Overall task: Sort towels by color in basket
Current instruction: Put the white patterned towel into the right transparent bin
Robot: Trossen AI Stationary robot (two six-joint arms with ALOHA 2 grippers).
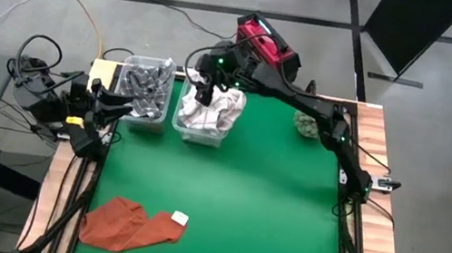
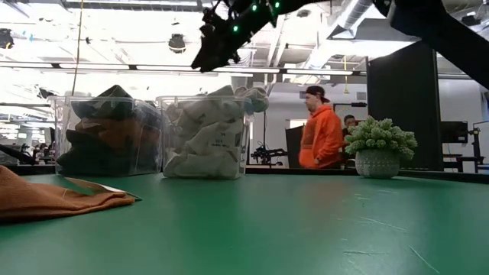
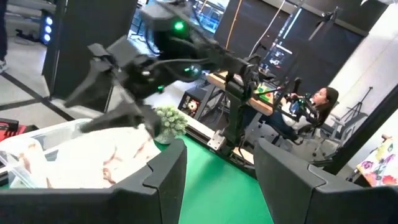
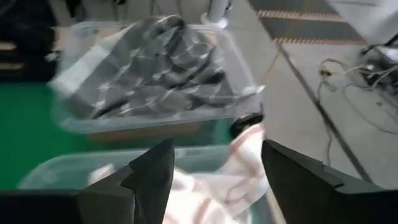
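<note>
A rust-orange towel (image 1: 131, 224) lies flat near the table's near left corner, also showing in the low view (image 2: 53, 198). Two clear bins stand at the far edge. The left bin (image 1: 145, 85) holds dark grey checked towels (image 4: 155, 62), with orange cloth low inside it (image 2: 107, 137). The right bin (image 1: 207, 114) is heaped with white towels (image 2: 206, 137). My right gripper (image 4: 214, 155) is open and hangs above the white bin (image 2: 218, 38), clear of the cloth. My left gripper (image 3: 217, 152) is open and waits at the table's left edge (image 1: 118, 109).
A small pot with a green spiky plant (image 1: 305, 123) stands at the far edge, right of the bins (image 2: 378, 149). The green mat (image 1: 232, 201) stretches between the bins and the orange towel. People stand and sit in the room beyond the table (image 2: 321, 130).
</note>
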